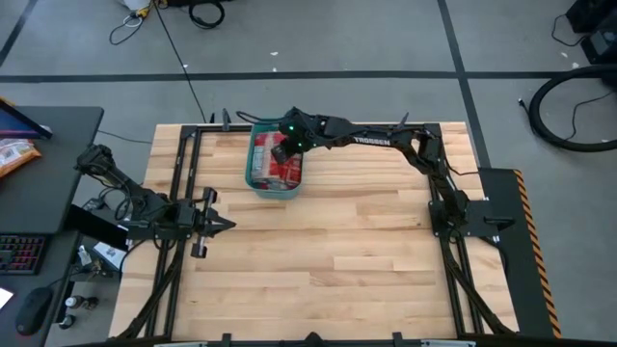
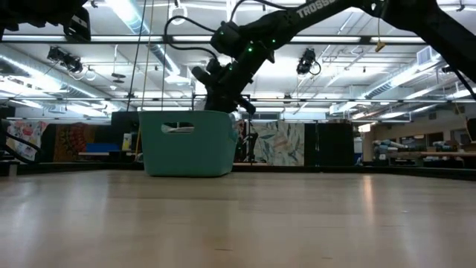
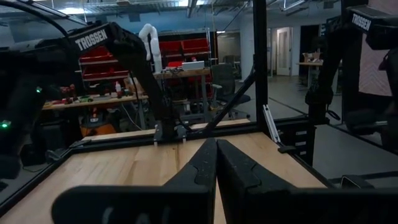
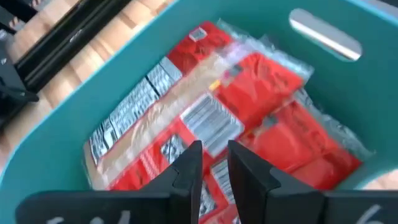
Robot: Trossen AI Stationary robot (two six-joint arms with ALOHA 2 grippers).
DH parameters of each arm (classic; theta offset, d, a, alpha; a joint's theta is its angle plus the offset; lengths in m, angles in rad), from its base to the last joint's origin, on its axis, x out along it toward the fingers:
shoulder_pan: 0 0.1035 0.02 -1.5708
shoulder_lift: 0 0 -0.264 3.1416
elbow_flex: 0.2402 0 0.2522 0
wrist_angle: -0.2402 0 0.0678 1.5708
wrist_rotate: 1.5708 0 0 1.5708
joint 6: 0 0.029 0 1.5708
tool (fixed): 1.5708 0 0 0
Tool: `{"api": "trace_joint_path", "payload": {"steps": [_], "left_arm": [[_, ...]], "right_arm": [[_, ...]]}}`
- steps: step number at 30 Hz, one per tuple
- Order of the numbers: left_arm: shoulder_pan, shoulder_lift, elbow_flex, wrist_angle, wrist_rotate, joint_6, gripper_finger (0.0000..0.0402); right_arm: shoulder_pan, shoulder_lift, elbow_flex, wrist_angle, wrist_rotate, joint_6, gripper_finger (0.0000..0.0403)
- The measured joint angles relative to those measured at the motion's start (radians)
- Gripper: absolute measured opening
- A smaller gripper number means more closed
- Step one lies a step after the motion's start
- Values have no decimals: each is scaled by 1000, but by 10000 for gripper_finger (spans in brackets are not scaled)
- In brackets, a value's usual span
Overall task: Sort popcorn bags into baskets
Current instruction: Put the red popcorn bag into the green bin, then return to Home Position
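Observation:
The teal basket stands at the table's far side, left of the middle, and also shows in the low view. Several red popcorn bags lie flat and overlapping inside it. My right gripper hangs over the basket's inside, slanting down from the right, its fingers a little apart with nothing between them. My left gripper waits near the table's left edge, its fingers shut and level above the wood.
Black frame rails run along the table's left, right and far edges. A side desk on the left carries an orange snack packet and a keyboard. The wooden table top spreads from the basket to the near edge.

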Motion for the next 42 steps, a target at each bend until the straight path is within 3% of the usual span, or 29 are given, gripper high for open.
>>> {"api": "trace_joint_path", "payload": {"steps": [10,20,25,34,42], "left_arm": [[0,0,0,0,0,-1,13],[0,0,0,0,0,-27,13],[-11,-27,0,-21,0,-29,13],[-32,-214,0,-206,-49,-83,13],[-32,-326,0,-307,-44,-100,13]], "right_arm": [[11,-60,0,-31,24,-61,80],[108,-134,0,-51,82,-174,80],[172,-160,-13,-83,204,-201,80],[284,-221,-172,-118,280,-142,80],[392,-404,-465,72,414,-51,80]]}}
